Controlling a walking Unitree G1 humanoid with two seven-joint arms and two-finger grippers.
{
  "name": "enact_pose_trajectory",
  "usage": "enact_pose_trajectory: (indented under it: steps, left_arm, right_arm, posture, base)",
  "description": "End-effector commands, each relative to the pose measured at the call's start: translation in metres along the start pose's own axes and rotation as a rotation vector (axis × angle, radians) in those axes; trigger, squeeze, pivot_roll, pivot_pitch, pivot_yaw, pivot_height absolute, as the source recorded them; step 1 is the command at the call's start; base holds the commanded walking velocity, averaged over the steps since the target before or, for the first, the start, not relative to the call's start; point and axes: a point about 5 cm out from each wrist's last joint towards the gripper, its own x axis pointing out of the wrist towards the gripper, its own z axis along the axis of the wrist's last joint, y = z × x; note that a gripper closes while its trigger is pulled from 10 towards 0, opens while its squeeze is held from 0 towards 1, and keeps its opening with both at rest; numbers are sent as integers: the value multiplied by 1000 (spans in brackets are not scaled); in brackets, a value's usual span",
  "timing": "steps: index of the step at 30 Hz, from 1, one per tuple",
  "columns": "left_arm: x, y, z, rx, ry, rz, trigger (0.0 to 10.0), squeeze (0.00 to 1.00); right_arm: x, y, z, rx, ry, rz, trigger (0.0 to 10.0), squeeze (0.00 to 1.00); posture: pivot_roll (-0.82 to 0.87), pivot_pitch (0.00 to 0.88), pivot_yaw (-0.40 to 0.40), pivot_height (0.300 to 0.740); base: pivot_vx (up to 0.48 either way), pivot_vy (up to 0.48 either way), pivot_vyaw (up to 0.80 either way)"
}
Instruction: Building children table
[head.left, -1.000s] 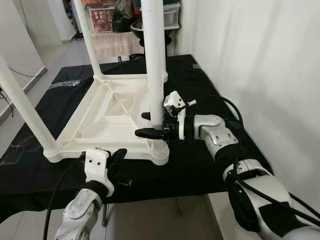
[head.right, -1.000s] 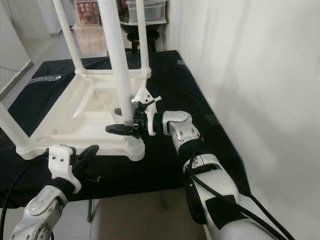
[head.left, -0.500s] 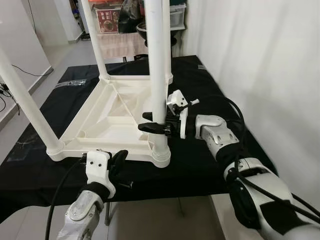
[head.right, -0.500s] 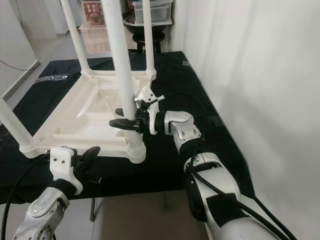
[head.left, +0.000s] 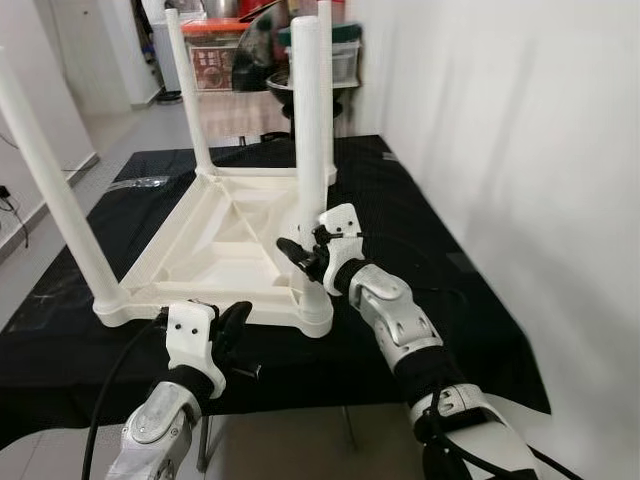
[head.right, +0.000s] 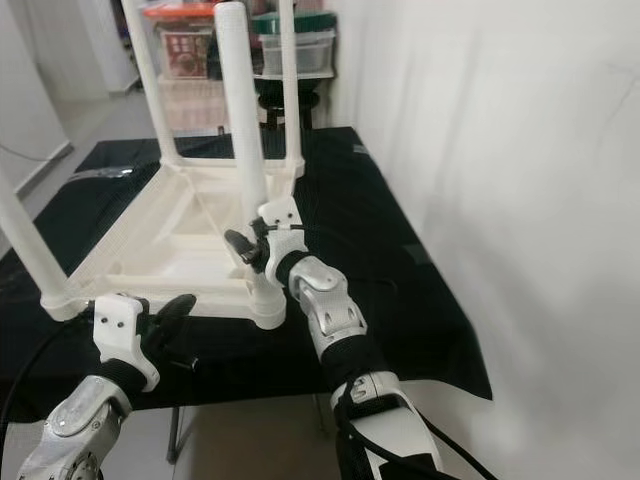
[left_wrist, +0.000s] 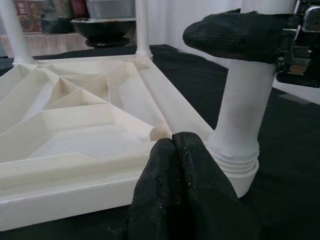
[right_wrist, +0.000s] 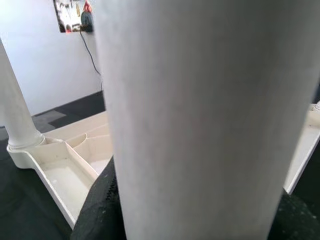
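The right gripper, two long black fingers on a silver arm, is clamped around the lower part of a tall white plastic table leg, one finger on each side, just above the threaded collar where the leg meets its corner socket. The right wrist view looks straight at this leg from very close, with the black finger pads pressed to it on both sides. The leg stands upright at the near right corner of an upside-down white plastic children's table, whose ribbed underside faces up. Three more white legs rise from the other corners: one at 9 o'clock from the gripped leg, two at 11 and 12 o'clock farther back. The table lies on a black cloth-covered surface.

The left gripper hovers at 7 o'clock from the gripped leg, near the table's front edge, its black fingers pressed together and holding nothing. At 12 o'clock beyond the cloth stand clear plastic storage boxes. A white wall runs along 3 o'clock.
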Motion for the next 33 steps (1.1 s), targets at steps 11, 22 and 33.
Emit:
enact_pose_trajectory:
  steps: [11,22,33]
  left_arm:
    - [0,2,0,4,5,2,10000,0]
    - [0,0,0,3,2,3,10000,0]
    - [-1,0,1,2,-2,4,10000,0]
  right_arm:
    - [0,-5,39,-89,-5,693,10000,0]
    - [5,-5,31,-16,47,689,0,0]
    - [-1,-26,6,21,66,320,0,0]
  posture:
    - [-15,0,14,740]
    - [-6,0,2,740]
    - [-26,0,0,740]
  base:
    - [0,0,0]
    - [0,0,0]
    - [0,0,0]
